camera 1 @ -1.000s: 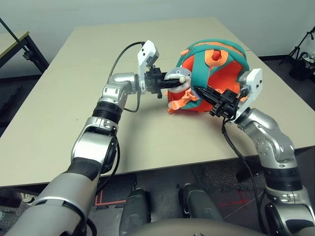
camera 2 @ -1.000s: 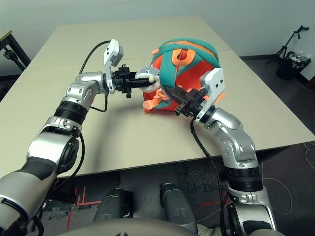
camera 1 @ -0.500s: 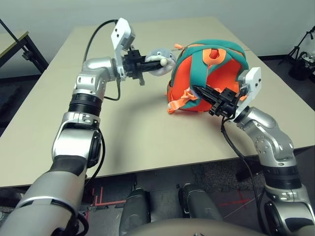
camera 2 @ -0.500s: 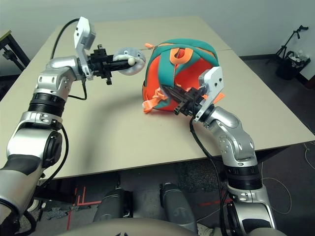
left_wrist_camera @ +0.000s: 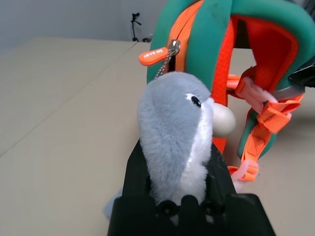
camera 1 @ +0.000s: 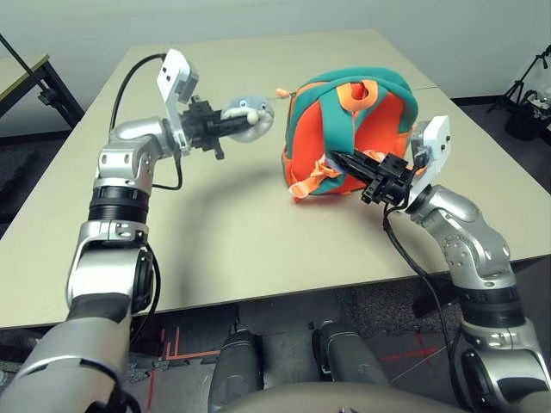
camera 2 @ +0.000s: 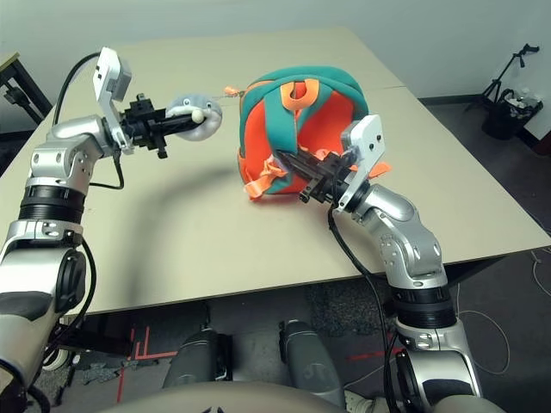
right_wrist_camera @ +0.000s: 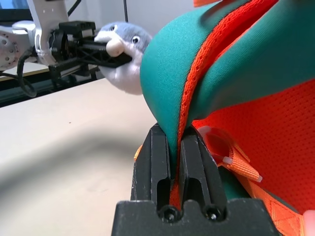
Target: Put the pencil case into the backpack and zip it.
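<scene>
Left of backpack [camera 1: 303,142], bare tabletop [camera 1: 232,232], plush-gripping pincer [camera 1: 231,126]

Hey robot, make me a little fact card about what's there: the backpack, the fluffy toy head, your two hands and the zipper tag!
backpack: orange with teal trim, standing on the table
table: pale
toy head: grey and white, plush, with a pale round nose
left hand: shut on the toy head
right hand: shut on a teal strap of the backpack
zipper tag: orange, hanging from a small chain
</scene>
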Controlling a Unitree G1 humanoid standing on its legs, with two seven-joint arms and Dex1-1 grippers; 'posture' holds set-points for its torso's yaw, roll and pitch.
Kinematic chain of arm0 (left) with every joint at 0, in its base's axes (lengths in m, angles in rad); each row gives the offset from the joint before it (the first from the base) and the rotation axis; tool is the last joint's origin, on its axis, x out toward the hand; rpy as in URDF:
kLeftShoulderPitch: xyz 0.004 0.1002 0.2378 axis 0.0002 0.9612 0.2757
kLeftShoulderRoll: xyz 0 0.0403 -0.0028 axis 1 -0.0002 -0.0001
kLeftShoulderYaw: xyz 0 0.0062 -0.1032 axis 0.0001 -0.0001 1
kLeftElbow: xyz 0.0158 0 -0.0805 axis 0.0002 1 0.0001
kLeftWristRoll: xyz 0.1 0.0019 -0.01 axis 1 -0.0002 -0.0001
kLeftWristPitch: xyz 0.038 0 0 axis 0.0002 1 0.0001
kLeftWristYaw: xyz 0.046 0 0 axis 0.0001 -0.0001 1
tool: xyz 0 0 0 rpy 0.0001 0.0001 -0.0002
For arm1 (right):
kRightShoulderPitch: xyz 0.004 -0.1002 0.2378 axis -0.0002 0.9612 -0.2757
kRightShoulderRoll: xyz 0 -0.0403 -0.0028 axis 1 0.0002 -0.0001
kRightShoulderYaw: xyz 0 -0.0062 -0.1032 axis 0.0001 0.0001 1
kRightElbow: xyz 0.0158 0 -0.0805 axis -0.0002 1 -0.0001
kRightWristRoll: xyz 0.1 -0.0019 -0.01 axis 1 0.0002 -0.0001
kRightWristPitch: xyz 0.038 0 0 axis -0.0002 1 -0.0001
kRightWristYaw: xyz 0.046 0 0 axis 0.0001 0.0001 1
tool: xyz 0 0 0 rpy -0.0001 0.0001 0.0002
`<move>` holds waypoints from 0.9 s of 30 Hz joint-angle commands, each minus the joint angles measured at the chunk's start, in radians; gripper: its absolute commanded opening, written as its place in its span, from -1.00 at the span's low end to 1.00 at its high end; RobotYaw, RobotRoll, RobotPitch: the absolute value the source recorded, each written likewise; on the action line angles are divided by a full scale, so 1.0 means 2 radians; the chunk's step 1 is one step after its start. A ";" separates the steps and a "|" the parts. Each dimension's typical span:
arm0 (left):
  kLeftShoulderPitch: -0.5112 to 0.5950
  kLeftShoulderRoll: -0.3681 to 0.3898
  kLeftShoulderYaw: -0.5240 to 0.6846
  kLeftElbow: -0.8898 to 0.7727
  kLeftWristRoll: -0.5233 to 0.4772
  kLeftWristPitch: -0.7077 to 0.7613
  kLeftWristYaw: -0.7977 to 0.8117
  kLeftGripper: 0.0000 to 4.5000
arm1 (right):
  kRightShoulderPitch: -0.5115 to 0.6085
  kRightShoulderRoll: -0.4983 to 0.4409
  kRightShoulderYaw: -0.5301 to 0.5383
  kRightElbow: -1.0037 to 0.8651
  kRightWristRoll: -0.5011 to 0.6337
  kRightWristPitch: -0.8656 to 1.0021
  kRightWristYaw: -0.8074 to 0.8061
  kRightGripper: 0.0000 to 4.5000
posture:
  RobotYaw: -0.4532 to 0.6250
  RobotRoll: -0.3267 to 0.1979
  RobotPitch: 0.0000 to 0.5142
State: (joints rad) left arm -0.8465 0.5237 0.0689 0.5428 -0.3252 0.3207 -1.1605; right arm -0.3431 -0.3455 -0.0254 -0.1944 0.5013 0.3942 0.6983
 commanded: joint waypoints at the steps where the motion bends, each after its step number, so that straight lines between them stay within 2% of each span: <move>1: 0.018 0.012 0.016 -0.015 -0.009 0.013 0.015 -0.80 | -0.006 -0.001 0.003 -0.001 0.003 0.003 0.003 -1.00 | -0.49 0.25 -0.88; 10: 0.077 0.000 0.022 -0.040 -0.030 0.039 0.038 -0.80 | -0.009 0.001 0.006 0.001 0.003 0.006 0.001 -1.00 | -0.48 0.25 -0.87; 27: 0.182 -0.036 -0.010 -0.055 -0.024 0.060 0.062 -0.81 | -0.009 0.006 0.009 0.003 0.001 0.005 0.000 -1.00 | -0.48 0.25 -0.84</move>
State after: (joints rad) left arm -0.5141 0.4467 0.0623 0.4109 -0.3920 0.4223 -1.0493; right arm -0.3480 -0.3376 -0.0134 -0.1929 0.5010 0.4048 0.6964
